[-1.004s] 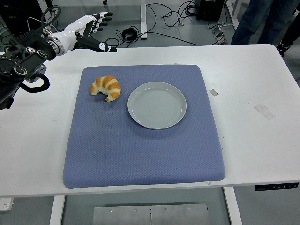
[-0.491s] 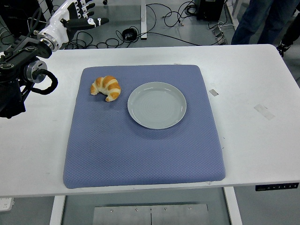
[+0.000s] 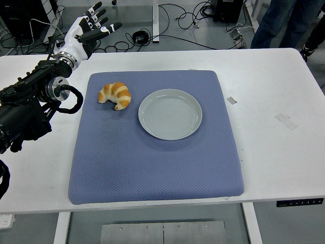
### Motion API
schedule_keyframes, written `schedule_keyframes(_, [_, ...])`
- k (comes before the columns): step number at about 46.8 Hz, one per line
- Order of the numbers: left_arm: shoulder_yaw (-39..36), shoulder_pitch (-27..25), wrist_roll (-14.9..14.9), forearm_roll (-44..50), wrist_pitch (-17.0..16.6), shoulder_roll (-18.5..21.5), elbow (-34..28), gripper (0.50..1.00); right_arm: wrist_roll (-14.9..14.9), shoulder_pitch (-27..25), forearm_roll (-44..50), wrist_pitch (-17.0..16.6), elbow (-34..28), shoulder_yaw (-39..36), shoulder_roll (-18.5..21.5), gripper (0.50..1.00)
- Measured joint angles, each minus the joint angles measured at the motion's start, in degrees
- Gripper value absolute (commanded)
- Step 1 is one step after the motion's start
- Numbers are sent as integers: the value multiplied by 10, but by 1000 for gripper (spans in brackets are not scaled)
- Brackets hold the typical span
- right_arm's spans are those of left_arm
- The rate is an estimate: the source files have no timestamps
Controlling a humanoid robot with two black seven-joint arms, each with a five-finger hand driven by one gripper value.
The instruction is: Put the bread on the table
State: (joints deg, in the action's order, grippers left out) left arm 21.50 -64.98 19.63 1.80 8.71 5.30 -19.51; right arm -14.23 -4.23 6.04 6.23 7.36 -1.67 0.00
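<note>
A golden croissant (image 3: 116, 95) lies on the blue mat (image 3: 152, 162), just left of an empty grey-green plate (image 3: 170, 114). My left hand (image 3: 89, 29) is raised above the table's far left edge, behind and to the left of the croissant, with its fingers spread and holding nothing. Its black arm (image 3: 35, 104) runs in from the left edge over the white table (image 3: 274, 91). The right arm is not in view.
A person's legs (image 3: 284, 23) stand beyond the table's far right corner. Cables lie on the floor behind the table. Two bits of tape (image 3: 286, 120) lie on the table right of the mat.
My left arm has swung in over the table's left side and the hand has turned from pointing right to pointing up and back. The croissant and plate have not moved.
</note>
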Motion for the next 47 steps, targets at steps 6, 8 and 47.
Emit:
schedule_keyframes(6, [24, 4, -6, 23, -2, 0, 0, 977, 0, 0, 0, 0, 0, 1, 0, 1000])
schedule_keyframes(8, [35, 6, -7, 29, -2, 0, 0, 977, 0, 0, 0, 0, -1, 1, 0, 1000])
schedule_keyframes(47, [44, 23, -4, 27, -3, -12, 0, 977, -1, 4, 0, 1, -5, 4, 0, 1000])
